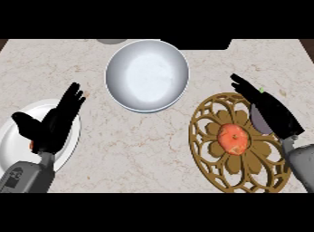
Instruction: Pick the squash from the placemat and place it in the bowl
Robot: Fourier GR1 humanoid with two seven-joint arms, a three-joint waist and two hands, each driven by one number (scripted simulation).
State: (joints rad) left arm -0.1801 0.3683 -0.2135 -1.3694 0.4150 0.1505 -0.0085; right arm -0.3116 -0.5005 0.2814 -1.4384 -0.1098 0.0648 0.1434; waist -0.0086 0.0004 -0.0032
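The squash [233, 138] sat in the middle of the brown mat [216, 170], at about four o'clock on the desk [45, 68]. The bowl [147, 74] waited at twelve o'clock, well apart from it. The right hand [271, 111] was near the squash, off to its right side, closed around a purple eggplant. The left hand [52, 122] rested open over a white plate [6, 145] at eight o'clock. The squash looked round, so it might roll off the mat if the fingers bumped it sideways. The eggplant lay half hidden in the right hand.
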